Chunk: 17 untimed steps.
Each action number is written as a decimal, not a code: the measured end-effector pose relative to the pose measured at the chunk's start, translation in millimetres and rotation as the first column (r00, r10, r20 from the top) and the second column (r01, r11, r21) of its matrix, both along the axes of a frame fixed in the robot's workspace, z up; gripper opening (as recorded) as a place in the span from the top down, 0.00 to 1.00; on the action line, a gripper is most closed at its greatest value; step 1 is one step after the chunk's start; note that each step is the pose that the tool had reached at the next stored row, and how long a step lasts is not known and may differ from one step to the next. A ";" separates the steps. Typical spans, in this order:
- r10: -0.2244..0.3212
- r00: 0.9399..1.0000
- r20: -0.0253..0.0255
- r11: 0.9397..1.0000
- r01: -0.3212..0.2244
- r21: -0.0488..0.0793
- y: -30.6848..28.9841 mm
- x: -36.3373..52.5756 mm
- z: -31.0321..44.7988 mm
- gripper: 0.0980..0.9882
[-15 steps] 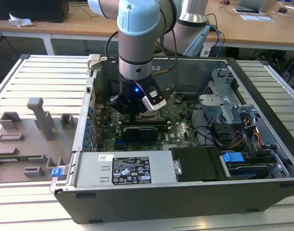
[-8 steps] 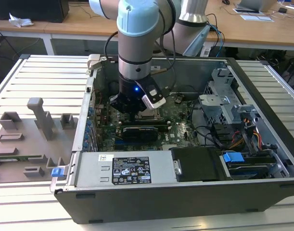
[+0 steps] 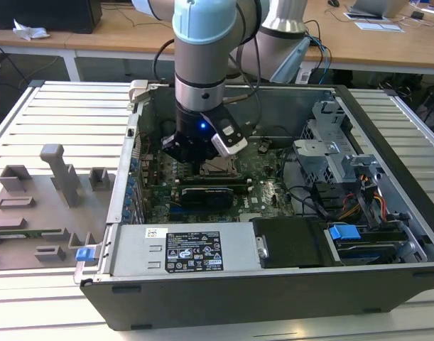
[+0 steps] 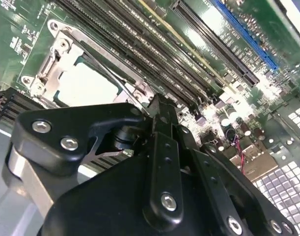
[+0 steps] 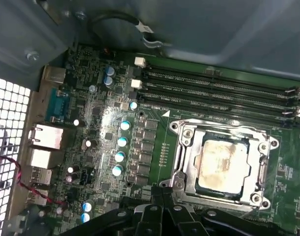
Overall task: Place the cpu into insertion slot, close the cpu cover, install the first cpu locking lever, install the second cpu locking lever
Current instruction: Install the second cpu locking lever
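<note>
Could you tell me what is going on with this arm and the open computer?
A robot arm is reaching down into the open computer case, its hand hovering just above the motherboard beside the insertion slot. The cpu already sits in the slot, and the cpu cover lies flat around it. The memory slots run alongside. The hand is not holding anything that shows.
</note>
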<state>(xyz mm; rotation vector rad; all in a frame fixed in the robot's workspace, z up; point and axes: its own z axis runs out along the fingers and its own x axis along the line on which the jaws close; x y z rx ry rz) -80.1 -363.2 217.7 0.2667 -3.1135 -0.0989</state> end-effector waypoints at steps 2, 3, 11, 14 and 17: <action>0.001 1.000 0.000 1.000 -0.001 0.000 0.0 0.1 11.8 0.99; 0.001 1.000 0.000 1.000 -0.001 0.000 0.0 0.1 15.6 0.99; 0.001 1.000 0.000 1.000 -0.001 0.000 0.0 0.7 52.1 0.99; 0.001 1.000 -0.002 1.000 -0.001 0.000 0.0 10.2 51.6 0.99; 0.001 1.000 -0.008 1.000 -0.001 0.006 -0.4 26.0 49.7 0.99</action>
